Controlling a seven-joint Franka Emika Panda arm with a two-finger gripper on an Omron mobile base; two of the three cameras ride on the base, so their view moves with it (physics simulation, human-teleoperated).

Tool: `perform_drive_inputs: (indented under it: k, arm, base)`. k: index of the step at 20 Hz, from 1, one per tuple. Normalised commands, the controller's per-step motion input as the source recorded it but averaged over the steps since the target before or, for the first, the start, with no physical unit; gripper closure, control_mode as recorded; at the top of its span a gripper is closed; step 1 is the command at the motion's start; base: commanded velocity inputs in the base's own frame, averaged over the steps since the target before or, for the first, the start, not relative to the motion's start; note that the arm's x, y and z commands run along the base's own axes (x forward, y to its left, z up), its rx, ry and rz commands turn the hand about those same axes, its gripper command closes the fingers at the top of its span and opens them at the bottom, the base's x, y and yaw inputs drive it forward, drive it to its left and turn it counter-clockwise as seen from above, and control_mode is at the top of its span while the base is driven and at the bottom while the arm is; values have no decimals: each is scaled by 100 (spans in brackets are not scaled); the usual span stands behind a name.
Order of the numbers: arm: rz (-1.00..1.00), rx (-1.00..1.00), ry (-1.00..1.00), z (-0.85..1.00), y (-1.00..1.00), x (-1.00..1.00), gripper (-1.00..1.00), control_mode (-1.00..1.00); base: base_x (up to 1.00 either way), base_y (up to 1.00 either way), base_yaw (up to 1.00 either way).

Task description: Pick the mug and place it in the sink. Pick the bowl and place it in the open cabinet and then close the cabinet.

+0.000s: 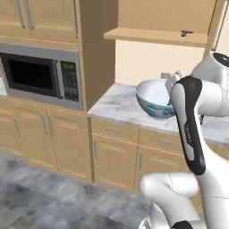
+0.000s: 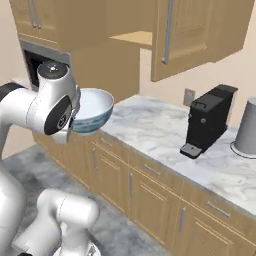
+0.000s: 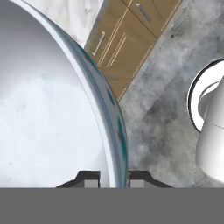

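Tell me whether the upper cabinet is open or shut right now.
Open. The cabinet door stands swung outward, baring the shelf inside. The gripper grips the bowl by its rim, not yet on that shelf.

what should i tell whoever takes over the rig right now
Gripper: shut on the rim of the bowl, one finger inside the wall, one outside.
Bowl: lifted off the marble counter, held near the counter's front edge, below the open cabinet.
Cabinet: door swung open, light-wood shelf bare except a small dark item at its right end.
Mug and sink: cannot tell from these views whether that step is finished.
Done: bowl picked up.
Left: raise the bowl onto the cabinet shelf, release it, then close the cabinet door.
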Motion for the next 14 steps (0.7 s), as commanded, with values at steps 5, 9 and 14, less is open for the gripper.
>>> perform_drive_inputs:
  k: [5,9,14]
  arm:
    - [0,0,0,0,0,0,100,100]
    - [0,0,0,0,0,0,100,100]
    - [0,0,0,0,0,0,100,100]
  base:
    - [42,69,-75]
    - [33,100,-49]
    - [27,87,-33]
